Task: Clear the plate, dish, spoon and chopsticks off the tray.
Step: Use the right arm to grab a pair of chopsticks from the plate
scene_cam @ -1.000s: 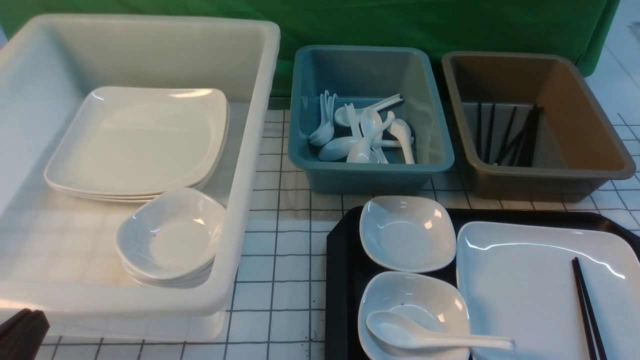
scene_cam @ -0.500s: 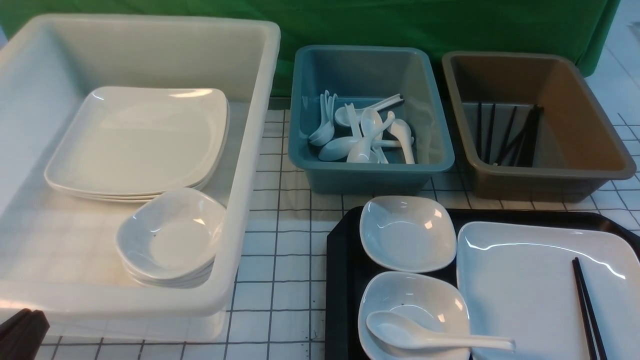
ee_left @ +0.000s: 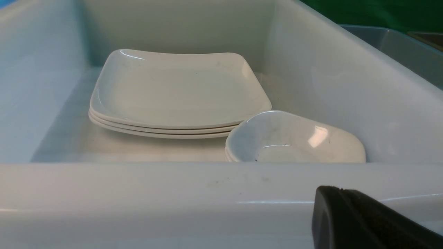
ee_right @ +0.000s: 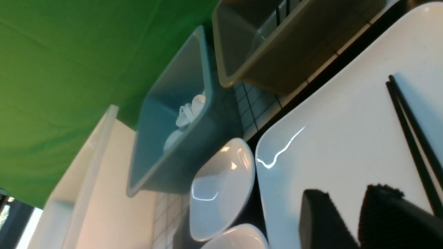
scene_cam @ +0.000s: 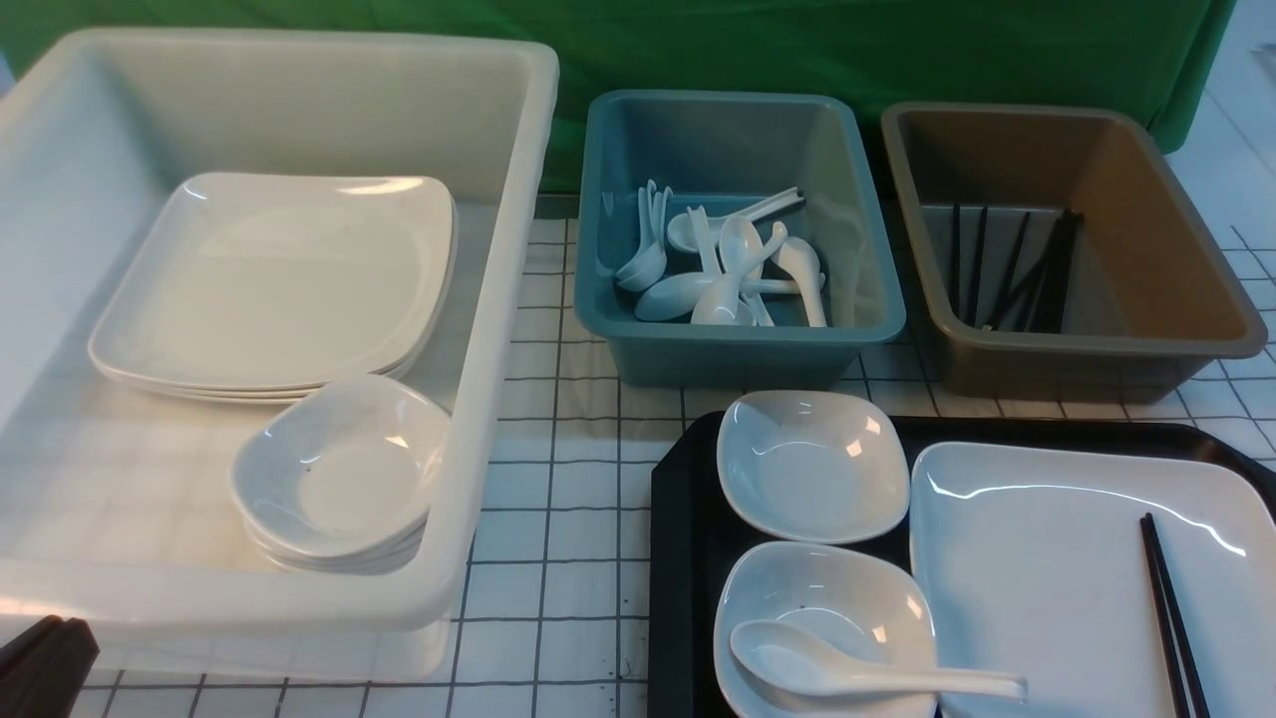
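You are starting from scratch — plate [scene_cam: 1037, 578], chopsticks [scene_cam: 1168, 613] lying on it, spoon [scene_cam: 857, 678] resting in the near dish [scene_cam: 847, 598], far dish [scene_cam: 812, 464], all sitting on the tray [scene_cam: 683, 558]. Right jaws are hanging slightly parted, empty; left jaws — shut, empty.

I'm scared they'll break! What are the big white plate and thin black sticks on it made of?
The large glossy white rounded-square plate looks like glazed ceramic or melamine; sharp glare streaks show its shine. The thin black chopsticks look matte, maybe plastic or wood.
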